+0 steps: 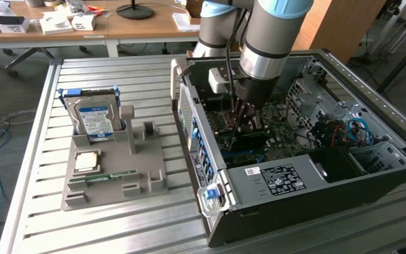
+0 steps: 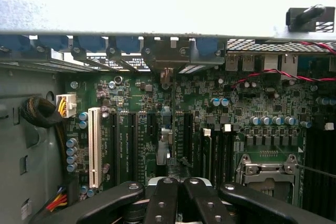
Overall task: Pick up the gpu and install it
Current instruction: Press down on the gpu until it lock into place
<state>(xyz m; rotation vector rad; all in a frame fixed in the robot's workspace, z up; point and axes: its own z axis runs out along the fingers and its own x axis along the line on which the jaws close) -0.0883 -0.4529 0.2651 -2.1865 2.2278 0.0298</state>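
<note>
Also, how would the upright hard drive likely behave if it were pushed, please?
The hard drive looks rigid and probably dense for its size. Standing on edge, it might tip, though the grey holder flanking it should brace it.

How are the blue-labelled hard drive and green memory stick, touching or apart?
Apart. Exterior view shows grey tray between hard drive and memory stick.
</note>
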